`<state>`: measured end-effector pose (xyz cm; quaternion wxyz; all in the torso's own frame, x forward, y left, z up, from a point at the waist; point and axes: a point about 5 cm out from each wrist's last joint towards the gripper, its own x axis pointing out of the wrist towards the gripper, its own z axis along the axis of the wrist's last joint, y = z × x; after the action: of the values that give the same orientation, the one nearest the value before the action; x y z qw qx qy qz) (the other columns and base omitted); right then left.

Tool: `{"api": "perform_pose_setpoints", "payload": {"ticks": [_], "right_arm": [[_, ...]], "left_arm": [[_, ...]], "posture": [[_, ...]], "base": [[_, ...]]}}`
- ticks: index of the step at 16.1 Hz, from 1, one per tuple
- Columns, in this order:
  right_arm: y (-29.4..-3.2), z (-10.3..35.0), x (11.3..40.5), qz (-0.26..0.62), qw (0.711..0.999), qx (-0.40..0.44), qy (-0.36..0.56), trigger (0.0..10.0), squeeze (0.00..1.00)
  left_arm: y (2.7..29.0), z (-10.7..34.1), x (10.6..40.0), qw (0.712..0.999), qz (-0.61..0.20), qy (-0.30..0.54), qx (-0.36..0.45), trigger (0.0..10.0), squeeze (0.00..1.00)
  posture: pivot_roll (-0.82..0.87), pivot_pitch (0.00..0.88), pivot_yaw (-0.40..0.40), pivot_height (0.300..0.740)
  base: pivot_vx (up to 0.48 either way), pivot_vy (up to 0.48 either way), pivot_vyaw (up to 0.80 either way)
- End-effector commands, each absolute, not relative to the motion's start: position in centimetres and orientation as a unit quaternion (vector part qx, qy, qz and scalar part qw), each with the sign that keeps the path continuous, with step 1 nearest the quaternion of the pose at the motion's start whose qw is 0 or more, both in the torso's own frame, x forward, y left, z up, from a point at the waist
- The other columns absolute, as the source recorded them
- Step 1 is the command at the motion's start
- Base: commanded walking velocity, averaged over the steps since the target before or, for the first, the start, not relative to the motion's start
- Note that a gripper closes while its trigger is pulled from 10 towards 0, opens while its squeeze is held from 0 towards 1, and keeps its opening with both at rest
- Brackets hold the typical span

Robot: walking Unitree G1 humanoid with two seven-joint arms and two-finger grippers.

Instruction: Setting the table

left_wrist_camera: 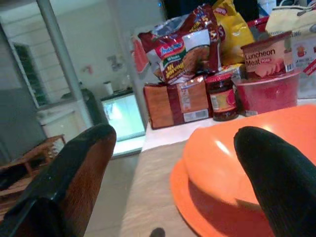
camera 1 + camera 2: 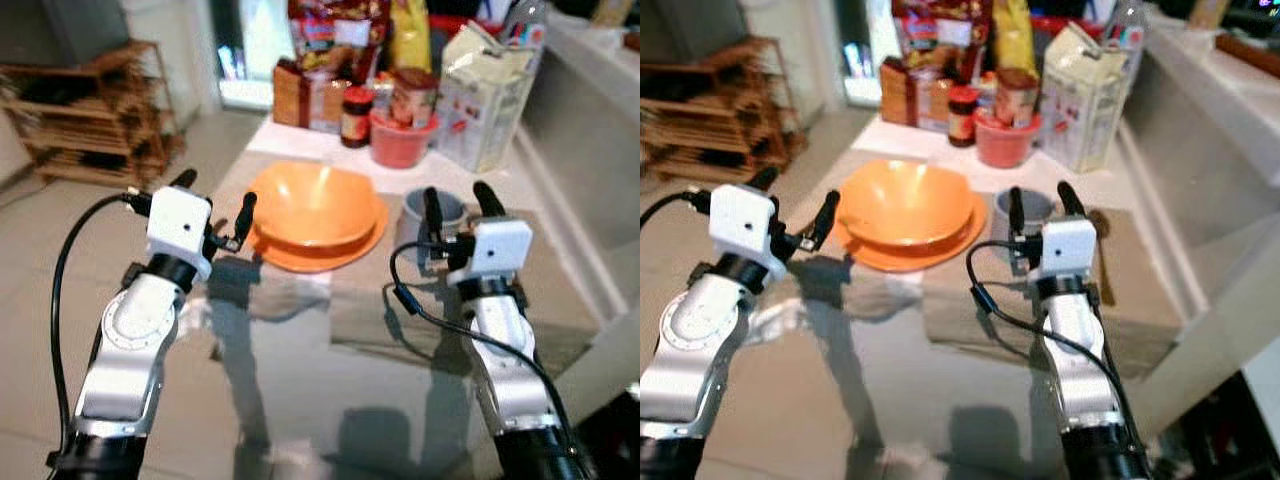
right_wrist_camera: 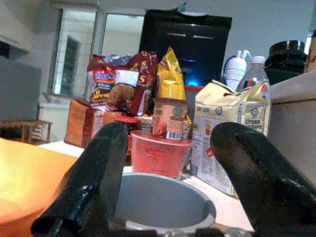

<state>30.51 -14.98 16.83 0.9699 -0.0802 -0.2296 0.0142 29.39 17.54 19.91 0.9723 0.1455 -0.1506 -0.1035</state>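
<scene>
Lining up both open grippers, I'd ease the right gripper (image 2: 458, 200) down around the grey cup (image 2: 437, 210) beside the orange bowl (image 2: 312, 205), while the left gripper (image 2: 215, 200), jaws apart, stays to the left of the orange plate (image 2: 300, 258) on the counter (image 2: 300, 340).

Glossy orange plastic bowl (image 2: 315, 203), matching plate (image 2: 318, 252), matt beige cloth placemat (image 2: 400, 310), slatted wooden rack (image 2: 90, 115)

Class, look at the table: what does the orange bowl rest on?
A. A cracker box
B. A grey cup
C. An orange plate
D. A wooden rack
C. The orange bowl sits on the orange plate, whose rim shows all around beneath it; the grey cup stands apart beside it.
</scene>
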Motion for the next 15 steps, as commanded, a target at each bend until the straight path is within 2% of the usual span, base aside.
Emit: {"api": "perform_pose_setpoints", "payload": {"ticks": [1, 6, 9, 13, 15], "right_arm": [[-15.9, 17.1, 30.5, -0.007, 0.969, -0.082, -0.233, 10.0, 0.00], [-16.4, 16.2, 30.7, -0.019, 0.976, -0.078, -0.204, 10.0, 0.00], [-16.1, 15.8, 30.4, -0.011, 0.977, -0.079, -0.198, 10.0, 0.00], [-16.3, 15.4, 29.9, -0.018, 0.978, -0.079, -0.193, 10.0, 0.00], [-16.2, 15.2, 29.7, -0.019, 0.979, -0.078, -0.190, 10.0, 0.00]], "left_arm": [[17.2, 19.8, 29.4, 0.972, -0.108, -0.147, 0.151, 10.0, 0.00], [17.1, 19.9, 30.3, 0.971, -0.124, -0.125, 0.159, 10.0, 0.00], [17.2, 20.3, 31.5, 0.951, -0.212, -0.091, 0.206, 10.0, 0.00], [20.6, 22.2, 32.6, 0.911, -0.270, -0.035, 0.309, 10.0, 0.00], [21.1, 22.9, 32.4, 0.890, -0.312, -0.016, 0.333, 10.0, 0.00]], "posture": [[0.02, 0.000, 0.004, 0.740], [0.02, 0.000, 0.004, 0.740], [0.02, 0.000, 0.014, 0.740], [0.01, 0.000, 0.042, 0.740], [0.02, 0.000, 0.048, 0.740]], "base": [[0.000, 0.000, 0.00], [0.000, 0.000, 0.00], [0.000, 0.000, 0.00], [0.000, 0.000, 0.00], [0.000, 0.000, 0.00]]}}
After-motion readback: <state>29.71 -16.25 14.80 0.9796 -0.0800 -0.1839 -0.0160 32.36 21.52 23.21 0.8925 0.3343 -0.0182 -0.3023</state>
